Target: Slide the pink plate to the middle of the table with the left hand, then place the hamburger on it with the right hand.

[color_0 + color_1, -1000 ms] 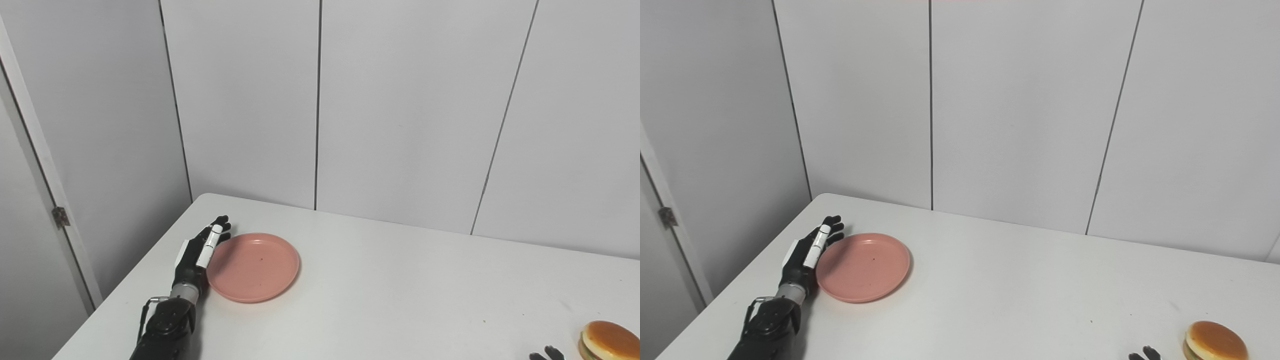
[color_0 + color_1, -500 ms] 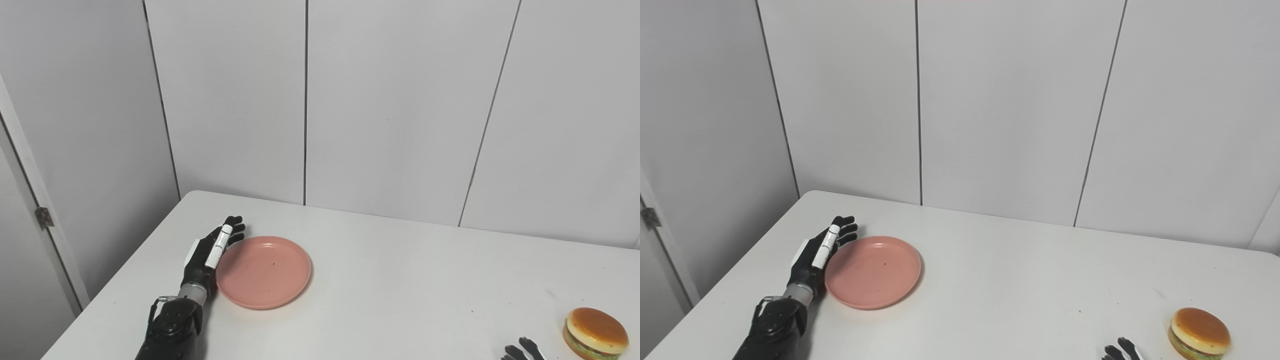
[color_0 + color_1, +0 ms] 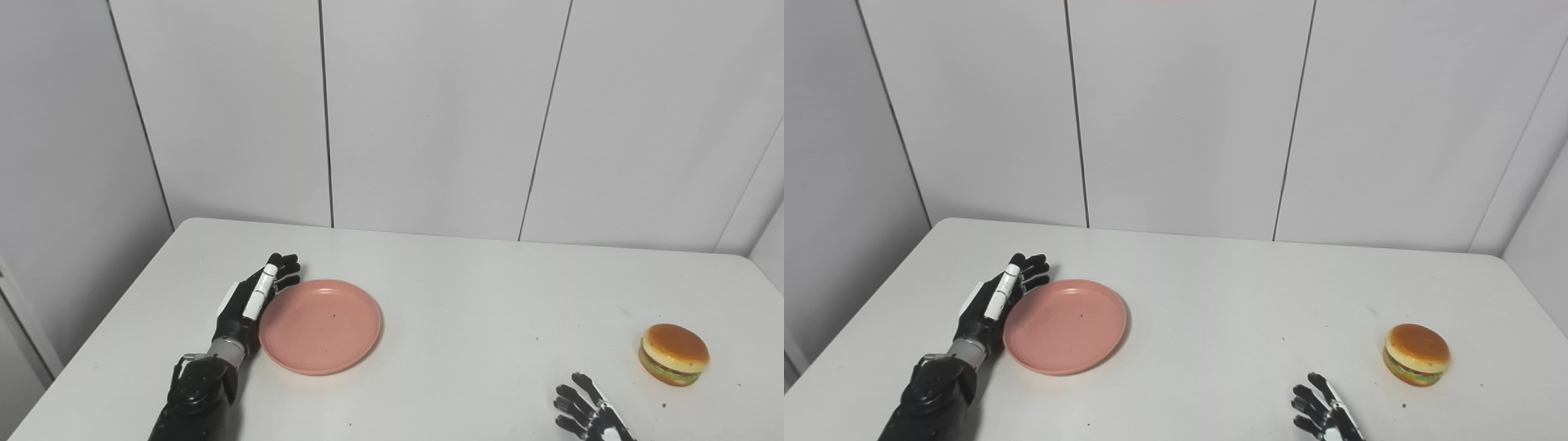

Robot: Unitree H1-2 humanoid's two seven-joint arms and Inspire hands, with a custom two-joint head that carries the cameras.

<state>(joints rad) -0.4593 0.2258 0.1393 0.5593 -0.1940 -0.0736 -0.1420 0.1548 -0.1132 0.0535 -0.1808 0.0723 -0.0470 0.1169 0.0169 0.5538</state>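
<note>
The pink plate (image 3: 320, 325) lies flat on the left half of the white table (image 3: 465, 318). My left hand (image 3: 252, 301) stands on edge against the plate's left rim, fingers stretched out and apart, holding nothing. The hamburger (image 3: 674, 354) sits upright near the table's right side. My right hand (image 3: 587, 413) shows at the bottom edge, left of the hamburger and apart from it, fingers spread; its palm is cut off by the picture's edge.
Grey wall panels (image 3: 429, 116) rise directly behind the table's far edge. The table's left edge runs well to the left of my left forearm (image 3: 196, 398). White tabletop stretches between plate and hamburger.
The camera has swung right, bringing the hamburger and right hand further into view. The left hand stays against the plate's rim; the plate seems nudged slightly right.
</note>
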